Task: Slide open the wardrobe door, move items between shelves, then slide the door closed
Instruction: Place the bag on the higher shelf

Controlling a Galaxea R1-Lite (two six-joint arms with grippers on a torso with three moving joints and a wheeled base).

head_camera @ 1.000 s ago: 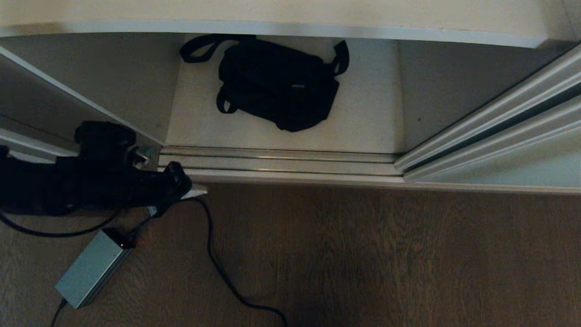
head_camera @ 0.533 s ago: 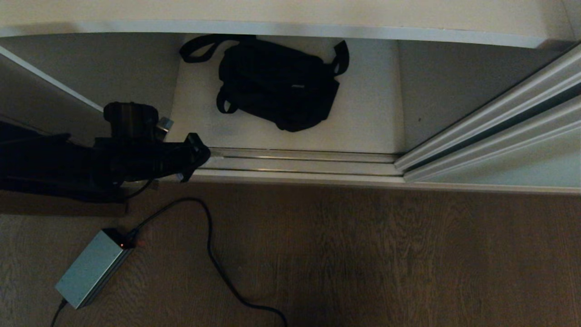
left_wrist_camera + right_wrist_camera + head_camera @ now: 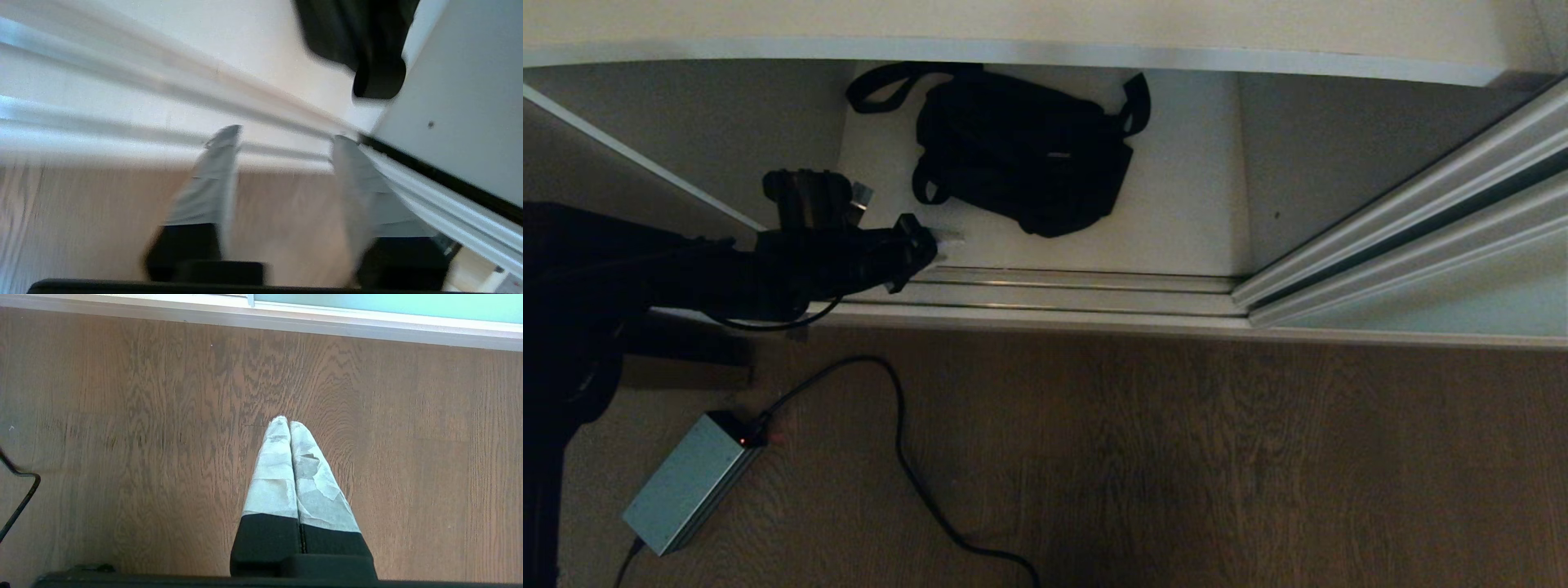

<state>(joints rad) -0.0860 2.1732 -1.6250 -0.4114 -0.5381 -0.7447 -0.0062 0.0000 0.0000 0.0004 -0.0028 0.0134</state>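
In the head view the wardrobe stands open: the sliding wardrobe door (image 3: 1462,302), a pale green frosted glass panel in a thin cream frame, is pushed to the right side of the opening, and the grooved metal floor track (image 3: 1078,290) lies bare along the front edge of the bottom board. On that flat white bottom board (image 3: 1192,212) a soft black fabric bag with loop straps (image 3: 1021,151) sits toward the back, slightly left of the middle, under the front edge of the white shelf above (image 3: 1045,51). The left gripper (image 3: 931,243) reaches in from the left, low over the front left part of the board, near the bag's front left corner but apart from it. A grey metal power box (image 3: 686,482) with a black cable (image 3: 907,457) lies on the brown wooden floor in front. In the left wrist view the two pale taped fingers (image 3: 216,171) stand roughly half apart with nothing between them, pointing over the track with the bag ahead. In the right wrist view the right gripper (image 3: 288,424) hangs over the floor, fingers pressed together and empty, parked. Judging by this, door opening is done and the reach for the bag is in hand; next the left gripper needs to advance to a strap or edge and close before lifting to the other shelf.
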